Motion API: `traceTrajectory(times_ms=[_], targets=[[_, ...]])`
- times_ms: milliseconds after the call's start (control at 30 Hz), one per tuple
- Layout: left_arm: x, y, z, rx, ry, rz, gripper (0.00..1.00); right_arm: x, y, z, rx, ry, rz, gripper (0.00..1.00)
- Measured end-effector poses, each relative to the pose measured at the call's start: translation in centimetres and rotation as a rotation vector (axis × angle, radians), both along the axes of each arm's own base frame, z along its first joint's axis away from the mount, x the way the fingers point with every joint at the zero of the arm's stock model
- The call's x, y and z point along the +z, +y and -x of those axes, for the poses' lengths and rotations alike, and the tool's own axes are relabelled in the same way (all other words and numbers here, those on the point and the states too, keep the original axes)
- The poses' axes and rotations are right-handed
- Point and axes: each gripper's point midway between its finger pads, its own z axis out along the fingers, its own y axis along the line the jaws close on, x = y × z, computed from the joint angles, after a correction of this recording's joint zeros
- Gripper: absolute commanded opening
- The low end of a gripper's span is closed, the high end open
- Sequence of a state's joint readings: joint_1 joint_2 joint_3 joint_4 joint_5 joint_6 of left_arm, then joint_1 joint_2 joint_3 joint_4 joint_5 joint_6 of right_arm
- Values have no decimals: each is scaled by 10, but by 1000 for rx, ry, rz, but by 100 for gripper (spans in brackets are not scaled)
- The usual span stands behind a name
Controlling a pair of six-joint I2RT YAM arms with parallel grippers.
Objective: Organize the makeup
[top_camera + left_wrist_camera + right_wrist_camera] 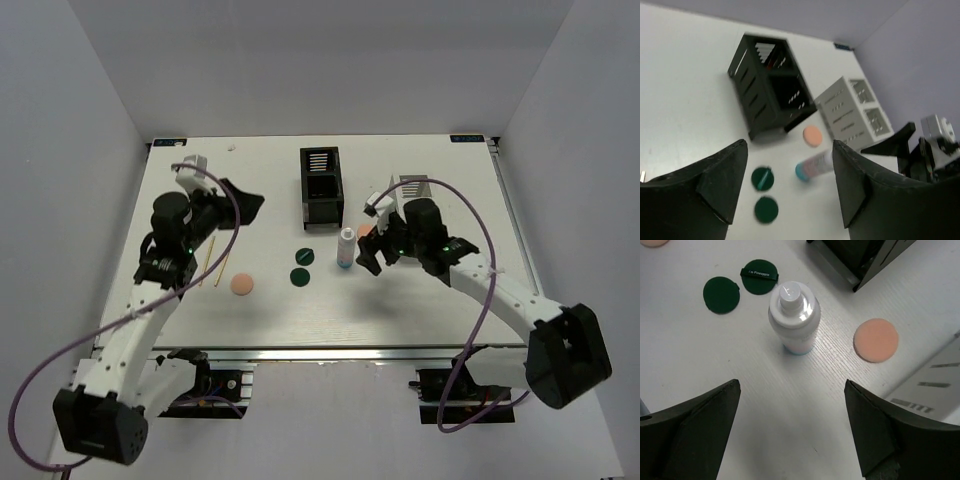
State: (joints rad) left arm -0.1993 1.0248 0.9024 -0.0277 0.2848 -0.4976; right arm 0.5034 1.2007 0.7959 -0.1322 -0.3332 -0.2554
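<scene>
Currently the white bottle (pixel 346 247) stands upright near the centre of the tabletop (pixel 400 320), at 6 o'clock from the black organizer (pixel 320 185). Its long axis is vertical, cap uppermost.

In the right wrist view the bottle lies at 12 o'clock from the jaws. It is centred on the gap between the two fingers (pixel 700 430), ahead of their tips and touching neither. The jaws of the right arm (pixel 500 290) are spread wide and grasp nothing. From above they sit just beside the bottle at its 3 o'clock, so this arm is the nearer one. A straight advance along the 12 o'clock line would probably bring the bottle body between the fingers.

Two green discs (pixel 305 256) lie flat near the bottle at its 8 o'clock. One peach puff (pixel 876 339) lies between the bottle and the white organizer (pixel 935 385).

The jaws of the left arm (pixel 150 320) are likewise released and empty. They are well apart from the bottle, at its 10 o'clock in the top view.

View differences:
- **Top view:** it best shows the second peach puff (pixel 241 285) and the tan sticks (pixel 208 262), both beside the left arm.
- **Right wrist view:** it alone resolves a printed band on one disc.
- **Left wrist view:** it shows the white organizer's slotted side and open top, which the right arm partly covers from above. The bottle is blurred there.
</scene>
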Motion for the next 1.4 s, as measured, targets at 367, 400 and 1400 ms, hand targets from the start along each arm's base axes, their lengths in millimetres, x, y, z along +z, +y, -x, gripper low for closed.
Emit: traceTrajectory(times_ms=[367,400,1400], targets=[[-44,33,71,119,146,-16,81,-29,32,-29,-75,76,-9,89],[-44,34,73,125,151,-15,81,-31,34,-31,-77,74,-15,89],[-90,42,88,195,306,19,81,-24,67,-43,50,-32,-112,0]])
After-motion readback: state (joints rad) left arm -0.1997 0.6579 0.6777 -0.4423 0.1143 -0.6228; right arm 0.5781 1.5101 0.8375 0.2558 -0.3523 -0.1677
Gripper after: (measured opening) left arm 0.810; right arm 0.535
